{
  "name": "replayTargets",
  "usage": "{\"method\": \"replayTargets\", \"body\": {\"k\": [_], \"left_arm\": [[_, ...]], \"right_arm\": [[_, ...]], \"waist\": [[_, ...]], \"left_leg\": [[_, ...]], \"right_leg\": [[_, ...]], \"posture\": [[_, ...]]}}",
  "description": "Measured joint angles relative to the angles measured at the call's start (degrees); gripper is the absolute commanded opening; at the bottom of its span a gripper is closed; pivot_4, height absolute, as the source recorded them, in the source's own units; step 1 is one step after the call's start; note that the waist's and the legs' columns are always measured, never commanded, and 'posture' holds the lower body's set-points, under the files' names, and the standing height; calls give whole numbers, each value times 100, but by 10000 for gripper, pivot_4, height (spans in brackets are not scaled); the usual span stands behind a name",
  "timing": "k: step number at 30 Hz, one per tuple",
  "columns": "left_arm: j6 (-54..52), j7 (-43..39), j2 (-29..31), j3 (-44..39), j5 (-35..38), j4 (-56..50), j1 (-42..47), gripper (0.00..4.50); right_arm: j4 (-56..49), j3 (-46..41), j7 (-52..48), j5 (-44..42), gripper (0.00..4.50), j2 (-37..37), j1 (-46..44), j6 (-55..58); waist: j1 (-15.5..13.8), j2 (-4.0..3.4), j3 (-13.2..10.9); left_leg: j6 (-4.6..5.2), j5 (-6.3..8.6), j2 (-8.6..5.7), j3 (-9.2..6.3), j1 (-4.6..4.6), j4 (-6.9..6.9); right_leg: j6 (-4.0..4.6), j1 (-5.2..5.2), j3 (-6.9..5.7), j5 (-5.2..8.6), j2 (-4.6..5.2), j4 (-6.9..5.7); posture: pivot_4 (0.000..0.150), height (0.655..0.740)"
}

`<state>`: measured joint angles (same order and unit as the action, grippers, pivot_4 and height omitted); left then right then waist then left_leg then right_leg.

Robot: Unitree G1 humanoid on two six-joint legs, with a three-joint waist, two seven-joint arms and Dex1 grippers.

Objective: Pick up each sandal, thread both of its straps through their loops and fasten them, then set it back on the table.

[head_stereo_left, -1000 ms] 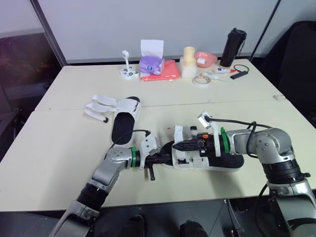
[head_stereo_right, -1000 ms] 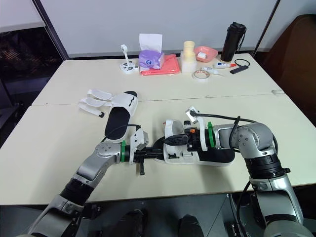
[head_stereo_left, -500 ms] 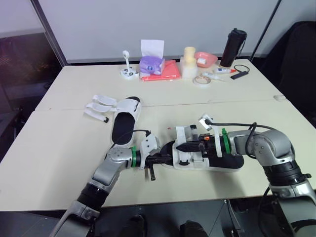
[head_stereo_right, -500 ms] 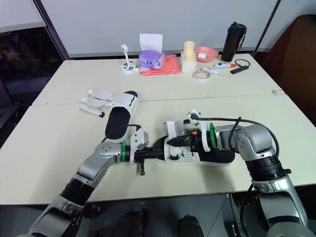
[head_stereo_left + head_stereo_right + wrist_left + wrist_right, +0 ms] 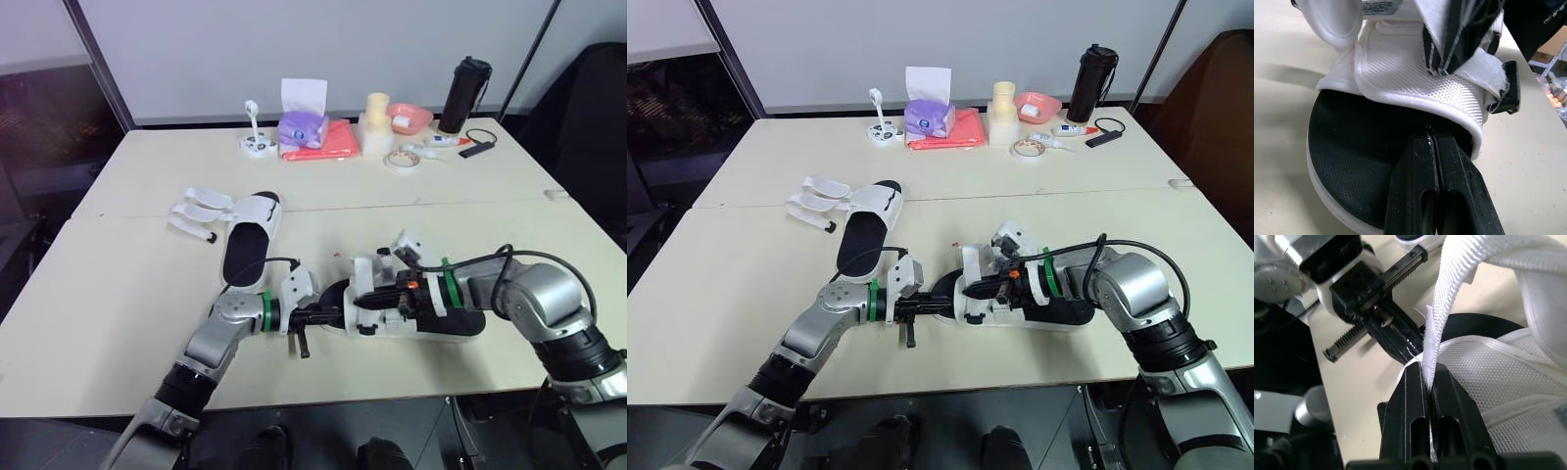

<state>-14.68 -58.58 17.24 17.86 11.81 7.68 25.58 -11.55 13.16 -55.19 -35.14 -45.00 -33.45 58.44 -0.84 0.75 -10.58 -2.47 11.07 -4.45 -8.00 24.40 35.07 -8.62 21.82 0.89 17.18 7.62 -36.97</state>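
At the front of the tabletop (image 5: 118,294) both arms meet over one sandal. The left end effector (image 5: 1432,143) has its two black fingers pressed flat together, with hardly a line of gap between them. They lie over the black footbed, and their tips sit right at the hem of the white upper; whether a bit of that hem is caught between them I cannot tell. The right end effector (image 5: 1428,368) is closed tight on a white webbing strap (image 5: 1449,298), which rises out from between its fingers and curves away over the shoe.

The near sandal (image 5: 1063,315) lies flat on the tabletop, its toe end toward the left end effector and its heel under the right forearm. It has a black textured footbed, a white rim around the sole and a white woven-mesh upper with a smooth piped edge. A black plastic loop (image 5: 1511,88) hangs at the side of the upper on a short white tab.

Farther back and to the robot's left, well apart from the arms, the second sandal (image 5: 247,250) rests on the tabletop, same black footbed and white rim, with its white straps (image 5: 196,211) lying open and spread out beside it.

Along the far edge stand a purple tissue box (image 5: 300,127) on a red cloth (image 5: 328,142), and a black bottle (image 5: 462,93).
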Motion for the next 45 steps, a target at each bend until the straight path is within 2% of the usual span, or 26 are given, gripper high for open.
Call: {"method": "replayTargets", "body": {"k": [10, 27, 34, 37, 40, 41, 42, 45], "left_arm": [[5, -1, -38, 0, -1, 15, 8, 0], [-1, 6, -39, -2, -9, 74, 38, 0], [-3, 16, -54, -2, -7, 72, 38, 0], [-2, 21, -78, -2, -7, 71, 38, 0], [-1, 23, -102, 1, -7, 71, 38, 0], [0, 24, -111, 1, -7, 69, 38, 0], [-1, 27, -114, 3, -8, 70, 38, 0], [-4, 30, -119, 5, -9, 71, 28, 0]], "right_arm": [[-447, 91, -57, 383, 859, -154, 240, -414], [-610, 7, 25, 259, 859, 198, 197, 89], [-634, 58, -56, 292, 859, 128, 174, 126], [-764, 56, -87, 265, 8591, 53, 240, 188], [-1001, 43, -166, 146, 22175, -95, 343, 259], [-1113, 1, -199, 68, 29440, -161, 384, 294], [-1192, -44, -223, 3, 32575, -228, 401, 346], [-1435, -377, -283, -272, 32575, -570, 437, 570]], "waist": [[-2, 1, 1], [33, 2, 0], [29, 1, 0], [19, 2, 0], [9, 1, 0], [5, 1, 0], [5, 2, 0], [4, 2, 0]], "left_leg": [[0, 0, 0, -1, 0, -1], [0, 0, 6, 0, -2, -3], [0, 0, 6, 1, -2, -3], [0, 0, 6, 0, -1, -4], [0, 0, 5, 0, 0, -4], [0, 0, 4, 0, 0, -3], [0, 0, 4, 0, 1, -2], [0, 0, 4, 1, 2, -2]], "right_leg": [[0, -1, 0, 0, 1, 1], [2, 4, 0, -1, -6, -3], [1, 4, 0, -1, -6, -3], [1, 4, 0, -1, -5, -2], [1, 4, 0, 0, -4, -1], [1, 4, 0, 0, -3, -1], [1, 4, 0, 0, -2, -1], [1, 3, 0, 0, -1, 1]], "posture": [[1500, 7400], [1500, 7400], [1500, 7400], [1500, 7400], [1500, 7400], [1500, 7400], [1500, 7400], [1500, 7400]]}}
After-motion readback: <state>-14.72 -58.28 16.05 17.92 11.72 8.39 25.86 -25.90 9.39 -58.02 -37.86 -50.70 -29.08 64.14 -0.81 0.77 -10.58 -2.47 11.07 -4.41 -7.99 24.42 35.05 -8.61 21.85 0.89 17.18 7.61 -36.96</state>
